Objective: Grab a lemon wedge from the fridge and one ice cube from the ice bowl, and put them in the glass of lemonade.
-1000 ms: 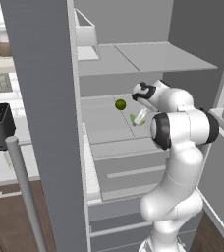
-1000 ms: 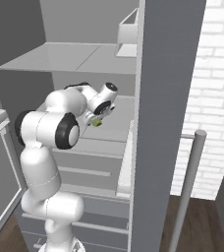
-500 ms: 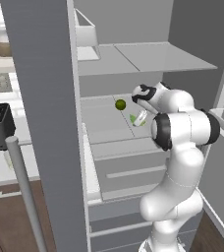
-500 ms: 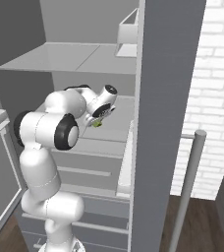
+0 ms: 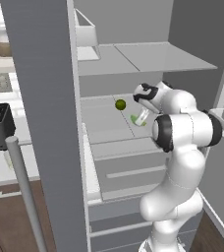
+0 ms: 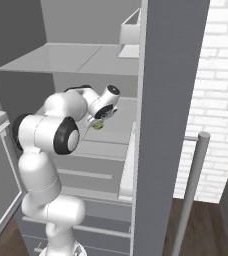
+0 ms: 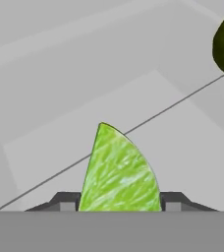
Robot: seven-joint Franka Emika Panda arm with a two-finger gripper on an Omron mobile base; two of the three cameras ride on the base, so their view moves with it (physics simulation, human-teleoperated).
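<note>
One wedge was all I needed from the fridge, so from the left my pincer reached onto its shelf, beside the round fruit. From the right, the lemon wedge lay beneath it. Hand view: fingertips flanked the wedge; grasped or not, I cannot tell.

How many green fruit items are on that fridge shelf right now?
2: the lemon wedge sits between the gripper fingertips, and a dark round fruit lies farther back on the same shelf. The arm may hide others.
</note>
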